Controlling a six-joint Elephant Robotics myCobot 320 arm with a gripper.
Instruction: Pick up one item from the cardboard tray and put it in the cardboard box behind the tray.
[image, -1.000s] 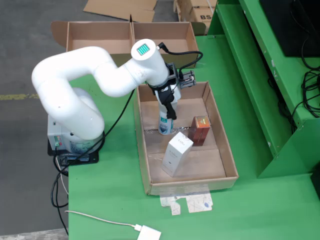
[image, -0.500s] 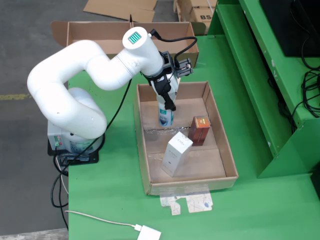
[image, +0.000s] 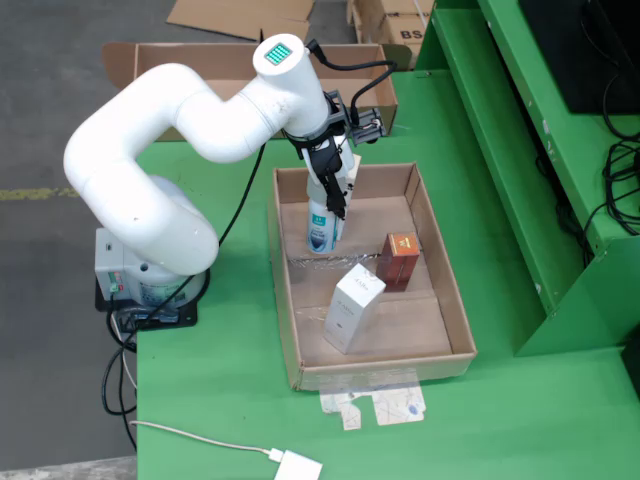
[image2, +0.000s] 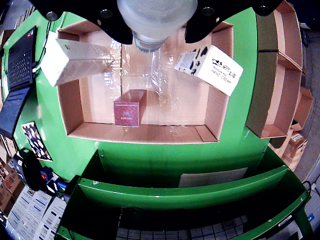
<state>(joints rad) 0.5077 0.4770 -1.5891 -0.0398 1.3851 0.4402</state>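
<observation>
Gripper (image: 327, 196) is clamped on the bottle (image: 321, 225), upper centre of the fixed view, over the back end of the cardboard tray (image: 455, 310). The bottle's base appears clear of the tray floor, though I can't be sure from this angle. In the wrist view the bottle (image2: 152, 22) fills the top centre, with the black jaws tight on either side of it.

Handling, my read:
- Small plastic bottle, white with a blue label. Probably light and rigid enough to take the squeeze.
- Round and smooth, so it could rotate or slip in the jaws on a fast swing.
- The hold sits on the upper body, with the bottle hanging roughly upright below. A reasonable spot, since the weight stays under the pinch.

Left in the tray: white carton (image: 353, 305) lower centre, brown carton (image: 400, 260) to its right, both well apart from the bottle, and a white, black-patterned hand cream carton right by it.

Target cardboard box (image: 200, 75) is at the top of the fixed view, behind the tray, with a centre divider. The drop needs to clear its front wall.
</observation>
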